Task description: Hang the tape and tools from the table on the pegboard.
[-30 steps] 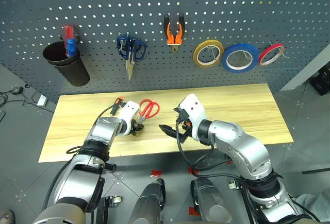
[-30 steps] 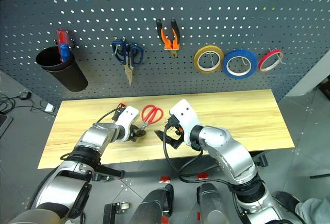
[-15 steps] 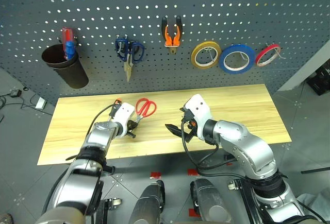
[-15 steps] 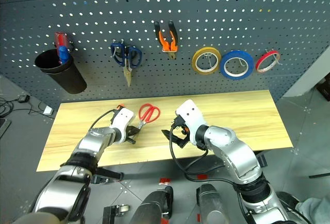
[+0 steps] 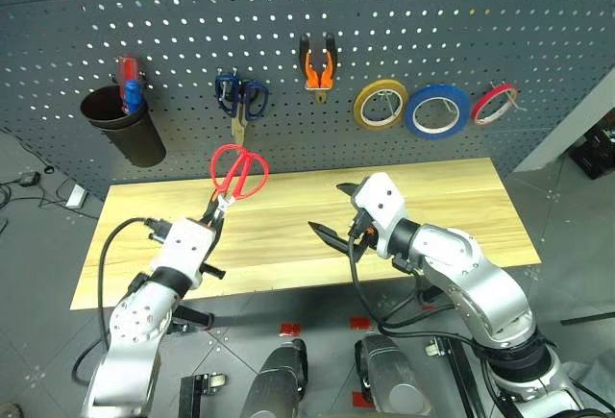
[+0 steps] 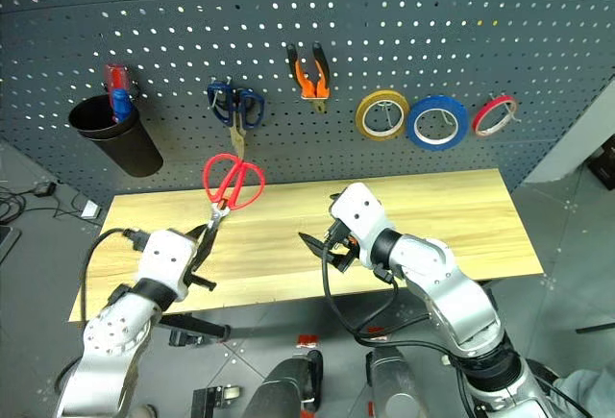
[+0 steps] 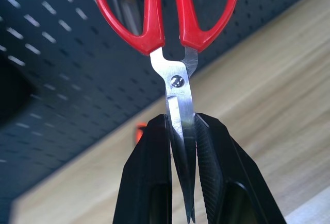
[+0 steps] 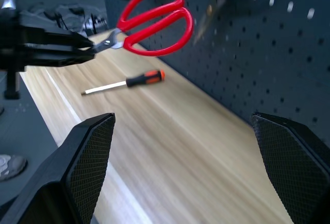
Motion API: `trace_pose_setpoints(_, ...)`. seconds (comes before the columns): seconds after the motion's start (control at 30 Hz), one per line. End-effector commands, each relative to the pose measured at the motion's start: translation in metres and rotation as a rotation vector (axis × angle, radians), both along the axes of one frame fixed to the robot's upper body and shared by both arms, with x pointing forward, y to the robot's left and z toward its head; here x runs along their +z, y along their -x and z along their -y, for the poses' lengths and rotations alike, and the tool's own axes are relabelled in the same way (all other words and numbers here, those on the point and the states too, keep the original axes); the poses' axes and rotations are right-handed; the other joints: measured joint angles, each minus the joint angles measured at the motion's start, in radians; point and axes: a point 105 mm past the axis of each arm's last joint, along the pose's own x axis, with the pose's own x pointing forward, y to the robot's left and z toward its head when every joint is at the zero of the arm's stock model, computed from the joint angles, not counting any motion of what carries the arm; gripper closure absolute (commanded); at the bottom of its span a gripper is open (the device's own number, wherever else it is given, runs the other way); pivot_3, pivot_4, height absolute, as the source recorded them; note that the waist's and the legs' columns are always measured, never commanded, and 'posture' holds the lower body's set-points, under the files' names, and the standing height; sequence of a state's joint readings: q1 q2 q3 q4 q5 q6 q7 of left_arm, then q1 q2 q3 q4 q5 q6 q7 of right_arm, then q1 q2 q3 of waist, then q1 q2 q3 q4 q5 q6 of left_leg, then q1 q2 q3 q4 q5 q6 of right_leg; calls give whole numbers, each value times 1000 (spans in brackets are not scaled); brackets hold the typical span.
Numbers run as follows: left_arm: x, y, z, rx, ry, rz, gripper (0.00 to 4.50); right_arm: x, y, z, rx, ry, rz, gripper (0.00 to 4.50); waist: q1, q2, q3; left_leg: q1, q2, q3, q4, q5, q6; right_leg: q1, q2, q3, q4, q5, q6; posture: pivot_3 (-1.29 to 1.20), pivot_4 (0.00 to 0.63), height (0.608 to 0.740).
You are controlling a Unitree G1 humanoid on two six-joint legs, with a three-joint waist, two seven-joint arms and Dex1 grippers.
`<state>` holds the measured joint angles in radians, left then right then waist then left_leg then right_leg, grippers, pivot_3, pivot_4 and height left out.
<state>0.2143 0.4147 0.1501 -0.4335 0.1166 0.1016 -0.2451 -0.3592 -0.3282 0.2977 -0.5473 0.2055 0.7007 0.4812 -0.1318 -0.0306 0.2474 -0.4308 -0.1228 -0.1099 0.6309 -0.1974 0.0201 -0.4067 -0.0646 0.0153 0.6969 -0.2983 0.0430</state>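
L gripper [image 5: 213, 212] jaws clamped on red scissors [image 5: 236, 170] blades, above desk [image 5: 461, 197]; R gripper [image 5: 336, 214] jaws wide apart, empty.

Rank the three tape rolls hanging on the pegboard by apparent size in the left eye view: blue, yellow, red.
1. The flat blue tape roll looks largest.
2. The yellow tape roll is slightly smaller.
3. The thin red tape roll looks smallest, though it hangs tilted, so its true size is uncertain.
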Motion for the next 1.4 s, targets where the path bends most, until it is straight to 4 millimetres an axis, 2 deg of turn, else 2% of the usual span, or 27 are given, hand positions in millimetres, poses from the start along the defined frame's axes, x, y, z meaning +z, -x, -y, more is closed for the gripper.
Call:
trace_pose_setpoints(0.03, 34, -4, -3, 46, -31, 156, 4141, 17, 3, -3, 18, -59, 59, 0, 4, 0, -5, 0, 0, 0, 0, 0, 0, 0, 0, -1, 0, 0, 0, -228, 187, 740)
trace_pose_setpoints(0.2, 49, -23, 0, 3, -41, 202, 4141, 34, -6, -9, 7, -118, 101, 0, 11, 0, -18, 0, 6, 2, 1, 1, -2, 1, 6, 0, -1, 3, -3, -234, 183, 740)
trace_pose_setpoints(0.3, 52, -29, 0, -12, -44, 206, 4141, 36, -9, -12, 6, -127, 109, 0, 10, 0, -20, 1, 11, 4, 1, 1, -2, 1, 10, 1, -1, 5, -5, -239, 181, 740)
trace_pose_setpoints(0.37, 55, -41, 1, -22, -47, 208, 4141, 38, -11, -14, 7, -134, 113, 0, 10, 0, -21, 1, 12, 4, 0, 1, -3, 1, 10, 1, -1, 5, -5, -241, 181, 740)
trace_pose_setpoints(0.63, 55, -72, 1, -30, -43, 194, 4141, 46, -17, -19, 16, -149, 137, 0, -4, 0, -22, 1, 12, 4, 0, 3, -5, 1, 11, 1, 0, 6, -7, -247, 182, 740)
trace_pose_setpoints(0.77, 47, -81, 0, -23, -26, 152, 4141, 49, -18, -23, 21, -163, 139, 0, -10, -1, -22, 1, 13, 3, 0, 3, -5, 1, 11, 0, 0, 6, -7, -250, 183, 740)
trace_pose_setpoints(0.83, 41, -83, -3, -10, 0, 118, 3389, 50, -18, -24, 24, -166, 139, 0, -16, -1, -22, 1, 13, 4, 0, 3, -5, 1, 11, 1, 0, 6, -7, -250, 183, 740)
trace_pose_setpoints(0.93, 29, -81, -2, -21, 27, 51, 2518, 49, -17, -26, 28, -163, 138, 0, -17, -1, -22, 1, 13, 4, 0, 3, -5, 1, 11, 1, 0, 6, -7, -255, 185, 740)
trace_pose_setpoints(1.07, -1, -67, -9, 3, 120, -88, 1342, 38, -18, -28, 6, -126, 96, 0, -22, 0, -24, 1, 13, 4, 0, 3, -5, 0, 11, 1, 1, 6, -7, -254, 187, 740)
trace_pose_setpoints(1.2, -30, -47, -35, 113, 231, -219, 140, 31, -17, -33, -11, -89, 34, 0, -28, 0, -24, 1, 13, 3, 0, 3, -5, 0, 11, 1, 1, 6, -7, -256, 193, 740)
trace_pose_setpoints(1.27, -43, -35, -49, 163, 298, -300, 64, 28, -16, -38, -19, -52, 3, 0, -34, 0, -24, 1, 13, 3, 0, 3, -5, 0, 12, 1, 1, 6, -7, -250, 198, 740)
trace_pose_setpoints(1.4, -45, -29, -74, 225, 435, -385, 64, 29, -11, -49, 4, -37, -53, 0, -31, 0, -24, 1, 13, 1, 0, 3, -6, 0, 12, 0, 1, 7, -8, -230, 215, 740)
